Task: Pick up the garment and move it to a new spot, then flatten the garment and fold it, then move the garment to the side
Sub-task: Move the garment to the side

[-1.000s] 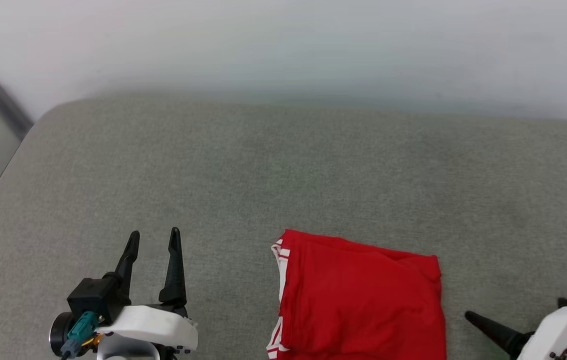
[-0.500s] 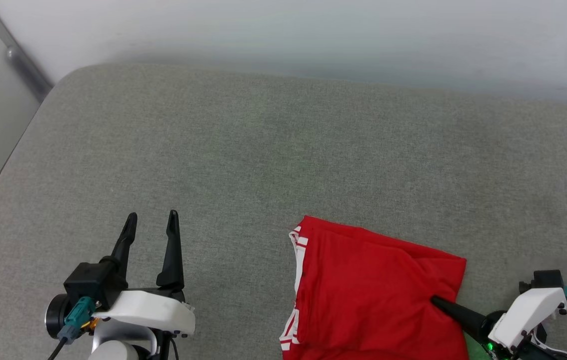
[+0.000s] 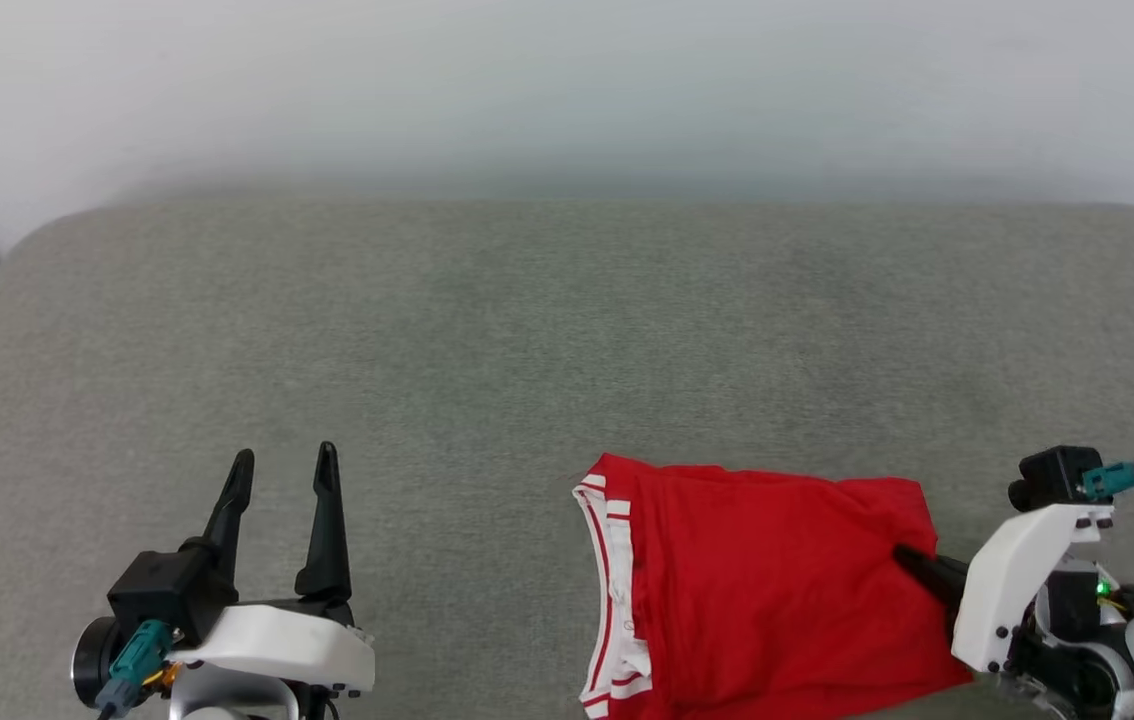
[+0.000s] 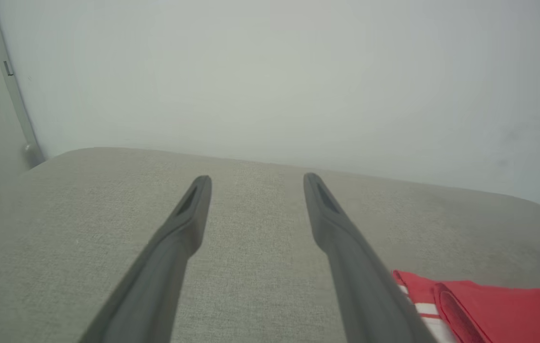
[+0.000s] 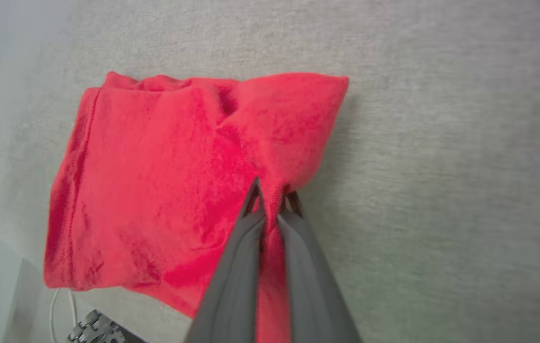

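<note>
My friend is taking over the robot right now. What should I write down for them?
Left gripper: open, holding nothing, above the grey fabric cushion.
Right gripper: shut on the right edge of the folded red jersey with red-and-white striped trim.
Jersey: lies on the cushion, near the robot, right of the left gripper.
Done: it looks folded.
To do: probably slide it to the side and let go.

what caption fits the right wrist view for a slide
Folded red jersey pinched at its edge by the right gripper, lying on a grey cushion.
</note>
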Controlling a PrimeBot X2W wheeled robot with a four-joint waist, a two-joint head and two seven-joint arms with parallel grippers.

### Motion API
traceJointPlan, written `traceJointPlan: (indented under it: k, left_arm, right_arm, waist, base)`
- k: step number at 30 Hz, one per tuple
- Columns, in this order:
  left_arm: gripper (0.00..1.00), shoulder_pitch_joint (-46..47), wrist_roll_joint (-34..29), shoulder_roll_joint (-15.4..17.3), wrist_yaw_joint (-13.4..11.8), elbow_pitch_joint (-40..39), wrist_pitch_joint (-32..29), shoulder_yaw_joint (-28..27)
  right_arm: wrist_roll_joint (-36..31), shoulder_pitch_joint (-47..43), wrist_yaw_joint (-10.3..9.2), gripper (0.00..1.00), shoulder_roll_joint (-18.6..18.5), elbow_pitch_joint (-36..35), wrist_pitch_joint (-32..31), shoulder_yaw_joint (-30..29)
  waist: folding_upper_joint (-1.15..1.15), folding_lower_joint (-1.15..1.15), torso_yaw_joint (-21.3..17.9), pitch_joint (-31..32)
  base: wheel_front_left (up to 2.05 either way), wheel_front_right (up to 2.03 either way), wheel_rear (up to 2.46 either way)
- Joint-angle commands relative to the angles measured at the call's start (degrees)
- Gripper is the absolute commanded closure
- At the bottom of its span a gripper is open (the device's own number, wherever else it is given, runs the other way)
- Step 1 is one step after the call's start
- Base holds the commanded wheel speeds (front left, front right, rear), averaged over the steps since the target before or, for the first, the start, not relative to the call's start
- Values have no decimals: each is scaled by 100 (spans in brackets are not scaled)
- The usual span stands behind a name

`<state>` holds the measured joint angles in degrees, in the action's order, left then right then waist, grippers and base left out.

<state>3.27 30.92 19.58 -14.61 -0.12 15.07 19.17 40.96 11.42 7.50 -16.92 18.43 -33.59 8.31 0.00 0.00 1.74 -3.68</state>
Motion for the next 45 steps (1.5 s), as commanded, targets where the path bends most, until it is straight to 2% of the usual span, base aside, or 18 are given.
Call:
traceJointPlan:
  k: [1,9,16,21,28,30,36,37,38,39,40,41,45]
  left_arm:
    - [0,-59,-5,33,-16,-38,10,-33]
    - [0,104,-114,75,-20,-331,-24,13]
    - [0,629,-306,206,86,-590,-200,144]
    - [0,1150,-528,331,215,-821,-445,309]
    - [0,1837,-784,418,347,-1123,-739,511]
    - [0,1992,-845,441,390,-1160,-813,554]
    - [0,2354,-962,458,496,-1212,-969,662]
    - [0,2396,-968,454,500,-1210,-976,682]
    - [0,2438,-968,450,511,-1207,-978,693]
    - [0,2470,-972,440,525,-1196,-983,707]
    - [0,2492,-974,436,533,-1180,-986,715]
    - [0,2513,-969,433,536,-1158,-982,719]
    - [0,2475,-928,411,539,-1051,-914,732]
  right_arm:
    - [-103,128,-2,100,-50,30,18,38]
    - [-1196,815,-3,100,-208,168,329,371]
    - [-1735,1699,-4,100,-414,497,1012,449]
    - [-2013,2282,-5,100,-726,906,1569,81]
    - [-2424,2904,-5,100,-1142,1535,2294,-781]
    - [-2510,3082,-5,100,-1143,1713,2544,-1080]
    - [-2751,3436,-4,100,-757,2491,3123,-1765]
    - [-2841,3454,-4,97,-705,2661,3193,-1837]
    - [-2892,3476,-4,78,-649,2809,3297,-1897]
    - [-2942,3508,-4,64,-598,2949,3410,-1981]
    - [-3022,3521,-4,38,-562,3116,3491,-2072]
    - [-3107,3551,-4,0,-546,3278,3565,-2168]
    - [-3371,3654,-4,0,-535,3681,4005,-2557]
  waist:
    - [0,0,-400,59]
    - [0,0,-1514,-281]
    - [0,0,-2155,-1074]
    - [0,0,-2240,-1775]
    - [0,0,-2152,-2616]
    - [0,0,-2124,-2794]
    - [0,0,-2033,-3168]
    - [0,0,-2017,-3203]
    - [0,0,-1998,-3236]
    - [0,0,-1978,-3256]
    - [0,0,-1965,-3267]
    - [0,0,-1956,-3269]
    - [0,0,-1934,-3125]
  base:
    - [0,0,0]
    - [0,0,0]
    - [0,0,0]
    - [0,0,0]
    - [0,0,0]
    - [0,0,0]
    - [0,0,0]
    - [0,0,0]
    - [0,0,0]
    - [0,0,0]
    - [0,0,0]
    - [0,0,0]
    - [0,0,0]
